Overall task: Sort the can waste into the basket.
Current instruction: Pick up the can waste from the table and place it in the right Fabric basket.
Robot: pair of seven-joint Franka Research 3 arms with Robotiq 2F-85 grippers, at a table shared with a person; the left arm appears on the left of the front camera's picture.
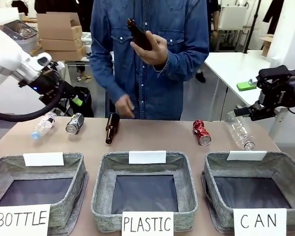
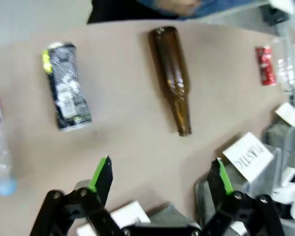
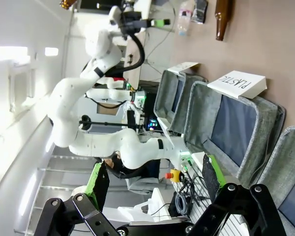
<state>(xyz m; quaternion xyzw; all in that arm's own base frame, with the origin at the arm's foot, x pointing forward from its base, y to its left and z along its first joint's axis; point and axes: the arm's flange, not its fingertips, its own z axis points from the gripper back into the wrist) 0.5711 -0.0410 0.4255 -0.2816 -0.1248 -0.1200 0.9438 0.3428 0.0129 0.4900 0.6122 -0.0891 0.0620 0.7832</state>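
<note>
Front view: we count two cans on the table: red can just behind the CAN basket, black-and-silver can far left. Three baskets, two plastic bottles, two brown bottles. Left gripper and right gripper: jaws fully apart, both empty.

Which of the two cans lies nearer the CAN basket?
The red can, just beyond the CAN basket; the black-and-silver can lies far off, behind the BOTTLE basket.
</note>
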